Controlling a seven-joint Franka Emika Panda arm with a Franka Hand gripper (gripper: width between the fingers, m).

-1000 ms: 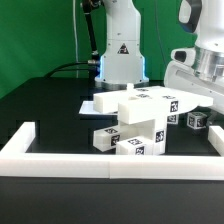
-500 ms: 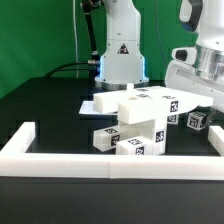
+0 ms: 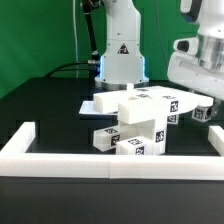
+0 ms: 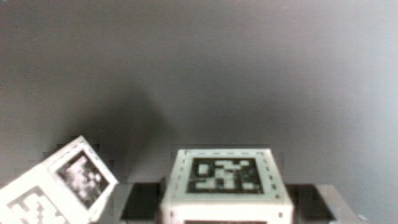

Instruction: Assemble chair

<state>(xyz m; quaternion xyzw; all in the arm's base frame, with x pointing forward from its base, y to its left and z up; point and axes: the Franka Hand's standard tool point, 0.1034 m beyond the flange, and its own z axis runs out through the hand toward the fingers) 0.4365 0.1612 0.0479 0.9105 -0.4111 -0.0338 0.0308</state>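
The tool (image 3: pixel 205 106) pinches a small white block (image 4: pixel 222 178) by two opposite side faces, tag toward the wrist camera. The block is at 3 o'clock of the stacked chair parts (image 3: pixel 140 118) on the tabletop (image 3: pixel 45 105). Probably light, stiff, slick plastic, so flat sides are the best hold.

Chair parts, in front of you | pile of white blocky pieces (image 3: pixel 140 122), small black-and-white square tags on their faces, at the tabletop's middle | wide slab (image 3: pixel 152 99) lies flat on top | bars (image 3: pixel 126 139) lie beneath it | small block (image 3: pixel 204 113), tag on top, near the exterior view's right tabletop edge, pinched in the gripper (image 4: pixel 228 196)
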